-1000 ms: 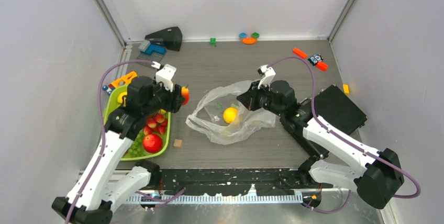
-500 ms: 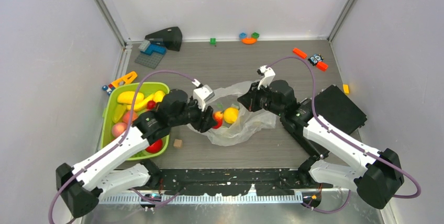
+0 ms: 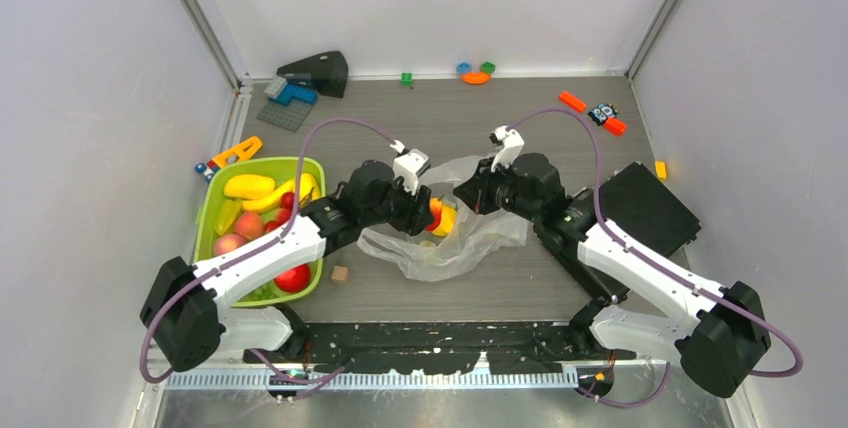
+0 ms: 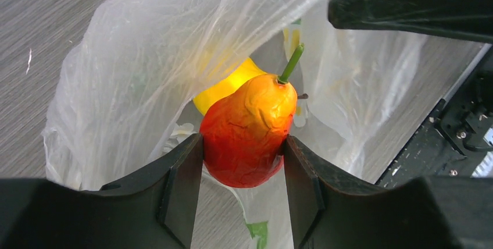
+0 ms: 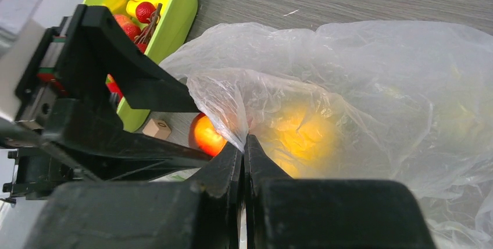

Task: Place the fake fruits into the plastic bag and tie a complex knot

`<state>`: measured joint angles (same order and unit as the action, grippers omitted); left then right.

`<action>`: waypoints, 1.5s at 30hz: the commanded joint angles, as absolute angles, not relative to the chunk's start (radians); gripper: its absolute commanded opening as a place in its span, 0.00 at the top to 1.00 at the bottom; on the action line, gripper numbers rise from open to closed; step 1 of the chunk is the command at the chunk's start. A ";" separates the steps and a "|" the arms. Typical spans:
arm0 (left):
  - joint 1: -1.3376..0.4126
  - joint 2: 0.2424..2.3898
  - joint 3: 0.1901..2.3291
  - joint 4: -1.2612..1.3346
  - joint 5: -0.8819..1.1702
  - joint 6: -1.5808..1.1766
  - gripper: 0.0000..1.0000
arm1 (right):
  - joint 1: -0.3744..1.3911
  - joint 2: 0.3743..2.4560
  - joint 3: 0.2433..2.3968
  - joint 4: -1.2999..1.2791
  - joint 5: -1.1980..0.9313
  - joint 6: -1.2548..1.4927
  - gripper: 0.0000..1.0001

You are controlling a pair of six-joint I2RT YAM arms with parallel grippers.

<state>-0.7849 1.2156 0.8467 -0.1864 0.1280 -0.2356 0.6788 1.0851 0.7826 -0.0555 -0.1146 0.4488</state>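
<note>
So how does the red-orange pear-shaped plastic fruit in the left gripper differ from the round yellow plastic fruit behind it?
The red-orange pear-shaped fruit is clamped in the left gripper; the round yellow fruit lies loose inside the thin clear plastic bag. The held one tapers to a green stem; the yellow one is plain and rounded. Both are glossy.

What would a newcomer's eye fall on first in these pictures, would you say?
Probably the red-orange pear-shaped fruit clamped in the left gripper at the mouth of the plastic bag, mid-table, with a yellow fruit already inside. Next, the right gripper, shut on the bag's rim, and the lime-green tray on the left.
</note>
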 commanded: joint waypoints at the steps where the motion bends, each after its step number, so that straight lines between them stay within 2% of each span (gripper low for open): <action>1: -0.791 1.261 0.840 -0.048 0.083 -0.267 0.67 | 0.684 1.088 0.825 -0.019 -0.121 0.460 0.95; 16: -0.887 1.447 0.882 0.033 0.109 -0.324 0.67 | 0.684 1.102 0.827 -0.013 -0.130 0.461 0.95; 30: -0.887 1.562 0.899 0.107 0.229 -0.383 0.60 | 0.684 1.114 0.830 -0.015 -0.135 0.460 0.95; 33: -0.887 1.578 0.904 0.119 0.249 -0.392 0.56 | 0.684 1.114 0.831 -0.015 -0.135 0.460 0.95; 36: -0.887 1.580 0.904 0.120 0.249 -0.393 0.42 | 0.684 1.114 0.832 -0.015 -0.135 0.460 0.95; 40: -0.887 1.570 0.895 0.127 0.244 -0.391 0.28 | 0.684 1.116 0.831 -0.015 -0.134 0.459 0.95; 45: -0.887 1.562 0.889 0.124 0.232 -0.390 0.24 | 0.684 1.114 0.829 -0.014 -0.134 0.460 0.95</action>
